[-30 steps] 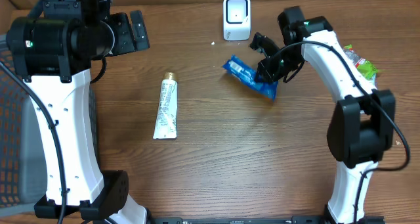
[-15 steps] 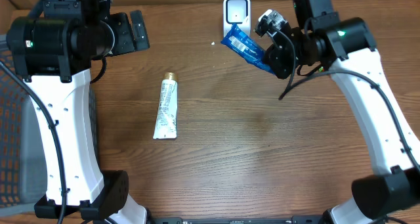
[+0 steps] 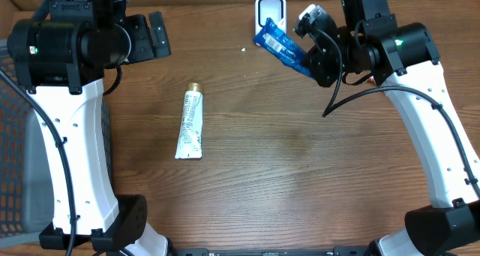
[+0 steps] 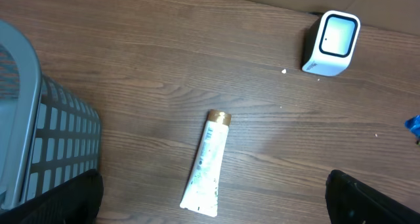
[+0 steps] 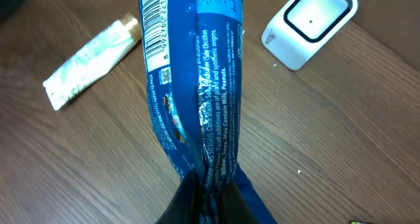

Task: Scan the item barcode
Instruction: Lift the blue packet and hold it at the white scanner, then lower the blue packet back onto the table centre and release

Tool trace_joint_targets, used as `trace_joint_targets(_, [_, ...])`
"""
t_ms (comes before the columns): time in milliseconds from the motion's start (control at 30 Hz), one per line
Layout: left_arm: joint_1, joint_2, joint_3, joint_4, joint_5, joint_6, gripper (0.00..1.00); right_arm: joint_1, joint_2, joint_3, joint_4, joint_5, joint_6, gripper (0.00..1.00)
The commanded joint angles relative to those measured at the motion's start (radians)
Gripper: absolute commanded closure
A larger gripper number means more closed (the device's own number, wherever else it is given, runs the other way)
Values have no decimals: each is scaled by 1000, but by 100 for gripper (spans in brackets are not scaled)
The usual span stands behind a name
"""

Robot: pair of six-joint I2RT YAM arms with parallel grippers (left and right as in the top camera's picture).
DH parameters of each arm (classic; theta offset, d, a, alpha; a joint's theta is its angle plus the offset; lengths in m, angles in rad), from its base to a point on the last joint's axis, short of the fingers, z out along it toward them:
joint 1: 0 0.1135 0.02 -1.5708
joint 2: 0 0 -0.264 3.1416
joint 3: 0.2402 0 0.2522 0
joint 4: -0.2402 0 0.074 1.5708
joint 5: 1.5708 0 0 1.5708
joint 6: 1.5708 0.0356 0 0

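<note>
Right gripper [image 5: 205,201] clenched on the bottom end of the blue snack packet [image 5: 197,86], fingers pinching the crimped seal. Packet held up off the table, tilted, in the far right part of the scene. Its free end points toward the white scanner [image 3: 270,10]. From overhead that end overlaps the scanner's lower left part. In the right wrist view the scanner sits off to the packet's right with bare table between them. Barcode [image 5: 154,27] and ingredient text are on the packet side facing the wrist camera, along its left edge.

Left gripper [image 3: 156,35] released, jaws spread wide, holding nothing, hanging over the far left of the table.

White tube [image 3: 190,124] with a gold cap lies flat mid-table, cap toward the far edge, well apart from the packet and the scanner. Nothing lies between the packet and the scanner. Small white speck [image 3: 244,49] on the table, left of the scanner. Grey slatted basket [image 4: 39,138] at the left edge of the table.

Table [image 3: 300,166] is dark brown wood grain, matte. A tan panel runs behind the far edge in the left wrist view.
</note>
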Motion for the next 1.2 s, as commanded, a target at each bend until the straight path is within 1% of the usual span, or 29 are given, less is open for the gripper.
trace_joint_targets(0, [-1, -2, -3, 4, -10, -14, 1, 2, 14, 19, 18, 41, 82, 96])
trace_joint_targets(100, [-1, -2, -3, 4, -10, -14, 0, 2, 50, 19, 29, 79, 168, 96])
trace_joint_targets(233, [-1, -2, -3, 4, -10, -14, 0, 2, 122, 18, 31, 80, 312, 96])
trace_joint_targets(400, [-1, -2, -3, 3, -10, -14, 0, 4, 227, 15, 1, 107, 476, 96])
trace_joint_targets(533, [-1, -2, -3, 4, -10, -14, 0, 13, 300, 1, -17, 217, 608, 96])
trace_joint_targets(600, [-1, -2, -3, 3, -10, -14, 0, 19, 335, -10, -13, 311, 679, 96])
trace_joint_targets(667, [-1, -1, -3, 3, -10, -14, 0, 29, 362, -30, 5, 452, 783, 96])
trace_joint_targets(767, [-1, -2, -3, 4, -10, -14, 0, 44, 367, -71, 42, 562, 889, 96])
trace_joint_targets(933, [-1, -2, -3, 4, -10, -14, 0, 80, 367, -135, 95, 680, 981, 96])
trace_joint_targets(1167, [-1, -2, -3, 4, -10, -14, 0, 157, 367, -200, 156, 724, 983, 96])
